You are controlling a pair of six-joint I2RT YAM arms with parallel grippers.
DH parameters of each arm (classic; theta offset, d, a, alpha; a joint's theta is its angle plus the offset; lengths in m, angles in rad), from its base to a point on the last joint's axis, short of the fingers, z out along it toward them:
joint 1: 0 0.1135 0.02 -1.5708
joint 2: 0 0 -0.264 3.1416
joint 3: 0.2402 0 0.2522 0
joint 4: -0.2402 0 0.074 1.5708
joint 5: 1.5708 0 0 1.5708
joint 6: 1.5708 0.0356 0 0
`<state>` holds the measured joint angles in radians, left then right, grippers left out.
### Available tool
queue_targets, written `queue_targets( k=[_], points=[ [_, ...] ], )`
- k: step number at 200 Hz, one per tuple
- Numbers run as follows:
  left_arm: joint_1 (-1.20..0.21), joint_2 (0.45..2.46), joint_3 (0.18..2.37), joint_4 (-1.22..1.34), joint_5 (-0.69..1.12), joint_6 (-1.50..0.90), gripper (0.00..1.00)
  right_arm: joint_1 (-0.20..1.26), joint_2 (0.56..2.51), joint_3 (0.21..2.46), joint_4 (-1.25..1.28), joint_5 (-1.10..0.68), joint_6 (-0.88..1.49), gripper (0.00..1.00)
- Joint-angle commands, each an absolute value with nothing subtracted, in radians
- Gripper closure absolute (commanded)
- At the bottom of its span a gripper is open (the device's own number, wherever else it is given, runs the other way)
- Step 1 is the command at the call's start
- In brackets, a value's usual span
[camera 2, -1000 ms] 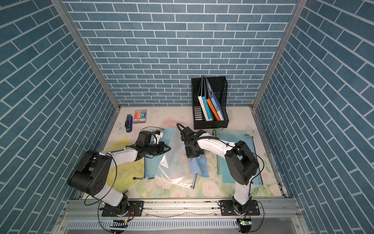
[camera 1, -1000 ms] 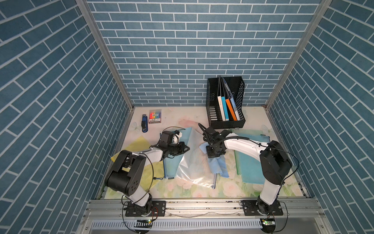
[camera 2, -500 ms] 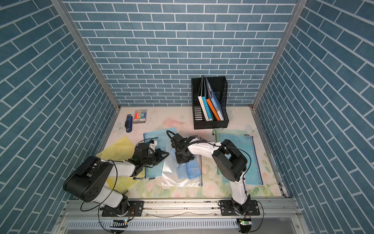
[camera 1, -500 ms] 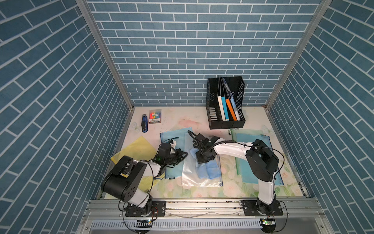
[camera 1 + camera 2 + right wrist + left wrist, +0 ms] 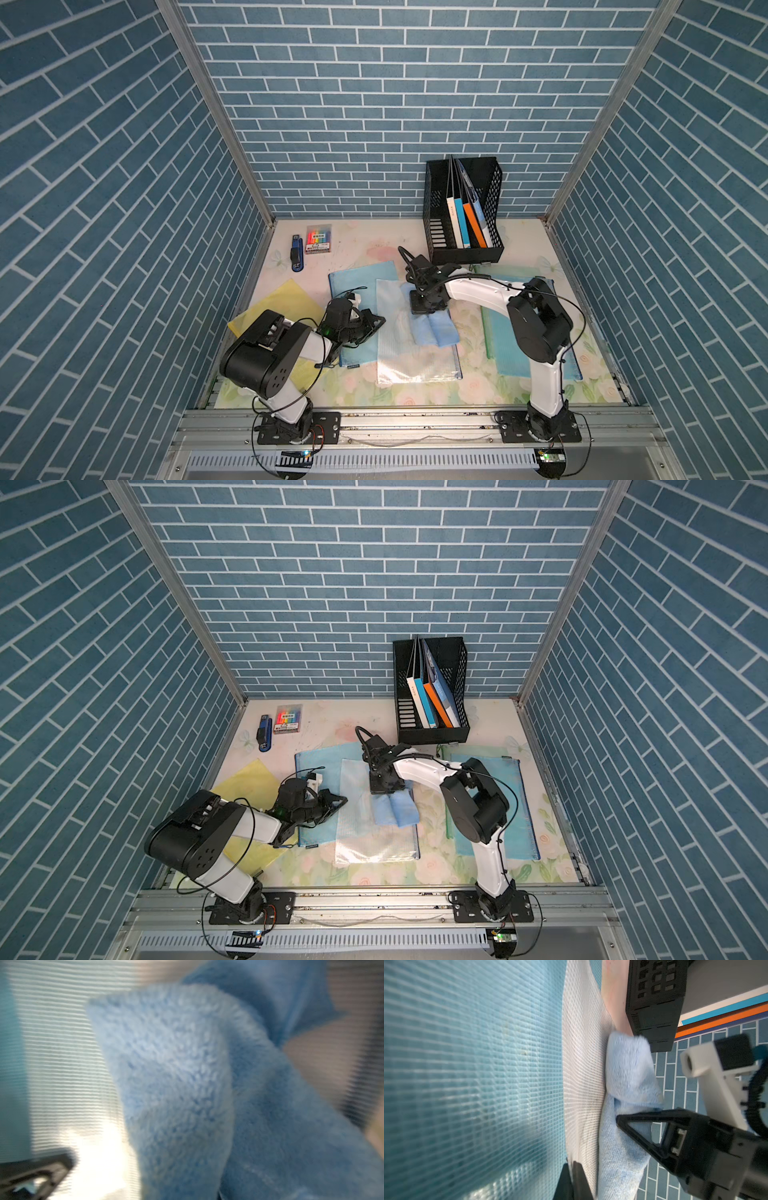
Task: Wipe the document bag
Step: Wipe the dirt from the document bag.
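The right gripper (image 5: 429,309), pinching the cloth (image 5: 436,332), had rubbed it back toward the rack (image 5: 465,253) over the bag (image 5: 399,361), which now lay flat in front of the rack with the left gripper (image 5: 379,321) pinching its edge, so the wiping looked well under way.

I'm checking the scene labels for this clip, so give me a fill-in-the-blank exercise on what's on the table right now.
1. The right gripper presses a ____ cloth on the clear mesh bag.
2. The file rack by the back wall is ____.
3. The folder beneath the left arm is ____.
Missing words: blue; black; yellow.
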<state>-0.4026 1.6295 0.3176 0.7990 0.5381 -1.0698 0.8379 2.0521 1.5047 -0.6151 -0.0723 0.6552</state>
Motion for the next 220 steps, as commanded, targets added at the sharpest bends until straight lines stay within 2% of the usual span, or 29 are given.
queue_targets(
  k=[1, 43, 70, 129, 164, 180, 196, 220],
  points=[
    [-0.406, 1.637, 0.311, 0.834, 0.554, -1.071, 1.00, 0.874, 2.147, 1.610, -0.611, -0.160, 0.688, 1.00],
    [-0.406, 1.638, 0.313, 0.825, 0.563, -1.070, 1.00, 0.888, 2.283, 1.781, -0.636, -0.223, 0.687, 1.00],
    [-0.406, 1.648, 0.309, 0.834, 0.560, -1.079, 1.00, 0.882, 2.306, 1.789, -0.659, -0.195, 0.679, 1.00],
    [-0.406, 1.624, 0.260, 0.881, 0.521, -1.121, 1.00, 0.718, 2.062, 1.480, -0.656, -0.044, 0.636, 1.00],
    [-0.405, 1.629, 0.256, 0.890, 0.521, -1.130, 1.00, 0.670, 2.010, 1.451, -0.724, 0.040, 0.588, 1.00],
    [-0.405, 1.630, 0.257, 0.894, 0.525, -1.132, 1.00, 0.670, 2.010, 1.457, -0.726, 0.051, 0.589, 1.00],
    [-0.407, 1.636, 0.260, 0.894, 0.529, -1.132, 1.00, 0.686, 2.041, 1.482, -0.700, -0.010, 0.606, 1.00],
    [-0.405, 1.653, 0.267, 0.900, 0.536, -1.136, 1.00, 0.774, 2.141, 1.608, -0.697, -0.074, 0.617, 1.00]
  ],
)
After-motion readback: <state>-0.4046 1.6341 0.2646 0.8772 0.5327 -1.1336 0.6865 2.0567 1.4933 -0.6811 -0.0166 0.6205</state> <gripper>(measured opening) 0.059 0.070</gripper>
